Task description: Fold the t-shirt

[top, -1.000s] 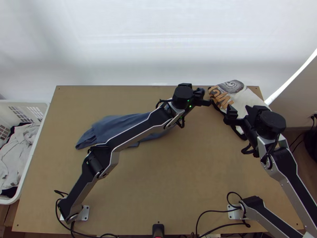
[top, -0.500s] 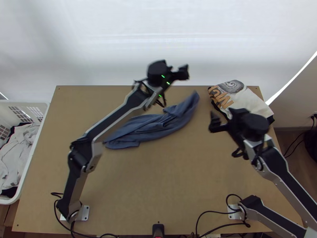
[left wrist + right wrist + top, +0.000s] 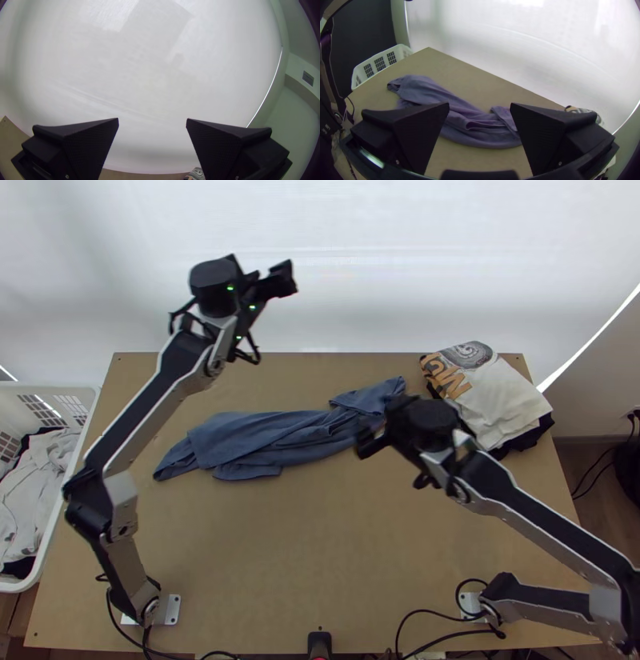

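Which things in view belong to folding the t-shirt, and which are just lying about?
Job:
- blue t-shirt, bunched lengthwise on the table
- left end effector, open
- right end effector, open

Lying about:
- light and dark garments, piled at the far right
- white basket holding clothes

— Operator, at twelve o'clock in your top view you have a broad white screen (image 3: 360, 244), blind or sheet, I can't tell which, glowing softly with pale bands of light.

— And at two o'clock you'll see a bright slanting strip of light (image 3: 590, 338) along its edge, with a plain greyish wall (image 3: 604, 392) beside it.

— Look to three o'clock and you've got brown flooring (image 3: 570, 460) at the foot of that wall. Your light wooden table (image 3: 320, 540) spans the middle, its far edge at twelve.

— Your left wrist view gives you a slatted vent (image 3: 308, 78) in a pale surface. Your right one shows a dark backdrop (image 3: 366, 40) past the table's ten o'clock corner.
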Robot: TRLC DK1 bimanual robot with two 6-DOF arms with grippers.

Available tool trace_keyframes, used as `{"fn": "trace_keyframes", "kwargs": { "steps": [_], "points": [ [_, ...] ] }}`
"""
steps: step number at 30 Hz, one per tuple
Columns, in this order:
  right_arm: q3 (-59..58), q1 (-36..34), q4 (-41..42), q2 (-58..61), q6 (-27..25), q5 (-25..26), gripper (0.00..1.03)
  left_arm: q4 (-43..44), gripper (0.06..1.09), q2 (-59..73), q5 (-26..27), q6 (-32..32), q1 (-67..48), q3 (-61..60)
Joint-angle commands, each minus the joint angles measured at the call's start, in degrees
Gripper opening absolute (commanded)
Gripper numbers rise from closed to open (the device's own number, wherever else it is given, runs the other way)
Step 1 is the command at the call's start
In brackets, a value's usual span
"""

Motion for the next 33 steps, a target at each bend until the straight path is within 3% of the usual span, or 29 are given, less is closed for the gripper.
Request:
{"fn": "trace_keyframes", "kwargs": {
  "steps": [1,5,7,9,15,21,22,24,33],
  "points": [
    [3.28,3.25,-1.50,4.92,4.30,-2.10,0.82,-0.70,1.04,-3.66,-0.37,2.36,1.30,-4.45],
    [4.60,7.47,-0.89,9.49,3.69,-2.28,0.79,0.18,1.04,-7.00,-0.72,4.47,2.97,-9.64],
    [5.04,8.44,0.17,11.60,3.16,-2.28,0.60,0.45,1.04,-8.49,-0.90,4.47,4.12,-11.83],
    [5.21,9.32,1.40,13.53,2.46,-2.28,0.54,1.77,1.04,-9.99,-0.81,4.38,5.44,-14.21],
    [6.88,12.39,4.91,19.42,1.93,-2.19,0.54,3.61,1.04,-12.62,-0.81,4.82,8.42,-18.95],
    [8.29,14.85,10.62,25.58,-2.02,-1.84,0.55,5.19,1.04,-14.29,-0.81,5.00,10.36,-22.82],
    [8.73,14.85,10.98,26.63,-2.20,-1.84,0.60,5.63,1.04,-14.47,-0.81,5.00,10.62,-23.26],
    [9.61,14.85,10.98,28.74,-2.81,-1.84,0.81,6.34,1.04,-15.09,-0.55,5.00,11.06,-24.40],
    [13.30,14.41,16.07,35.42,-5.19,0.45,0.82,7.39,1.04,-15.44,0.25,5.00,12.99,-26.33]
  ]
}}
